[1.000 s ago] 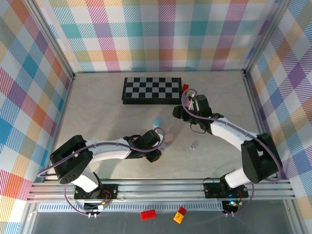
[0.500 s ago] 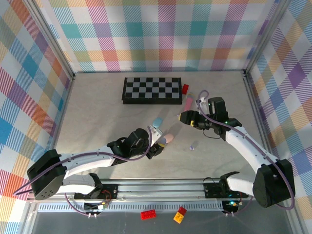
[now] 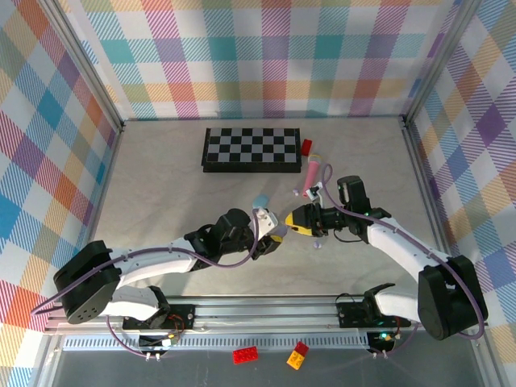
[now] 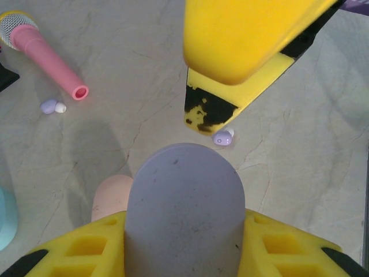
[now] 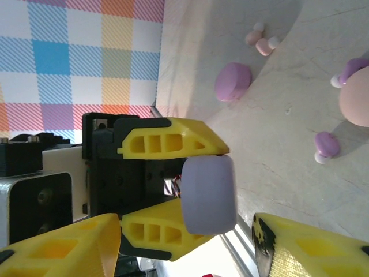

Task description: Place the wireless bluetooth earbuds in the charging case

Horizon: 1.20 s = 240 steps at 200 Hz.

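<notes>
My left gripper [image 3: 270, 229] is shut on a lilac-grey oval charging case [image 4: 184, 208], held above the table and also seen end-on [image 5: 209, 193] in the right wrist view. My right gripper [image 3: 295, 222] stands open just to its right, one yellow finger [image 4: 236, 46] hanging over the case, with nothing between its fingers [image 5: 311, 248]. A lilac earbud [image 4: 222, 137] lies on the table just beyond the case and under that finger [image 3: 317, 242]. A second lilac earbud [image 4: 52, 106] lies by the pink stick's end. Two pink earbuds [image 5: 259, 40] lie farther off.
A pink stick-shaped object [image 3: 311, 173] lies right of the chessboard [image 3: 251, 149], with a red brick [image 3: 306, 146] at its corner. A teal case [image 3: 260, 201], a pink case [image 4: 112, 196] and a purple oval case [image 5: 233, 81] rest on the table near the grippers.
My right gripper has come down from beside the chessboard and pink stick to just right of the left gripper. The left gripper has shifted slightly right, still holding the case.
</notes>
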Each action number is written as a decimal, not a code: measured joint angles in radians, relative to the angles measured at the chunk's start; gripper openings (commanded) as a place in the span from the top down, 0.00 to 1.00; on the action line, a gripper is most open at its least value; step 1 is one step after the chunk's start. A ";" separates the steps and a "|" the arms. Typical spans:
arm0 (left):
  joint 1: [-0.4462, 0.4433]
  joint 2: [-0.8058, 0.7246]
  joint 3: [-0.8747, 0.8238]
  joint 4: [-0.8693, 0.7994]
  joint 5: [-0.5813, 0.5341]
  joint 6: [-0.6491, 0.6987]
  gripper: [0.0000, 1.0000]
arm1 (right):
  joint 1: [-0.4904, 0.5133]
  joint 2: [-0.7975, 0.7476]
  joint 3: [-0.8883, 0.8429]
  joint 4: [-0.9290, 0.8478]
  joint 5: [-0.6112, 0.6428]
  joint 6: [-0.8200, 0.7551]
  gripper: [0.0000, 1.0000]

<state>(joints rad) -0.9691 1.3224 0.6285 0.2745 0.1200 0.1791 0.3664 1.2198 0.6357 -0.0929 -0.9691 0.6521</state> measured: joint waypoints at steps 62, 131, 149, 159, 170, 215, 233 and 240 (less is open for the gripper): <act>0.000 0.013 0.045 0.018 0.031 0.010 0.63 | 0.027 0.031 0.000 0.027 -0.013 0.012 0.56; 0.000 0.014 0.050 0.010 0.038 0.020 0.63 | 0.028 0.038 0.000 0.037 -0.011 0.013 0.69; 0.000 0.014 0.050 0.010 0.037 0.021 0.63 | 0.028 0.038 0.000 0.034 -0.006 0.014 0.60; 0.000 0.014 0.050 0.010 0.037 0.021 0.63 | 0.028 0.038 0.000 0.032 0.000 0.013 0.59; 0.000 0.014 0.050 0.010 0.037 0.021 0.63 | 0.028 0.038 0.000 0.028 0.004 0.013 0.60; 0.000 0.014 0.049 -0.002 0.037 0.021 0.63 | 0.028 0.038 0.000 0.024 0.008 0.004 0.71; 0.000 0.014 0.049 -0.006 0.037 0.021 0.63 | 0.028 0.038 0.000 0.021 0.011 -0.006 0.69; 0.000 0.014 0.049 -0.006 0.037 0.022 0.63 | 0.029 0.038 0.000 0.020 0.012 -0.010 0.65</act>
<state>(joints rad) -0.9695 1.3361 0.6777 0.2684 0.1566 0.2008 0.3954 1.2579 0.6361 -0.0731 -0.9573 0.6426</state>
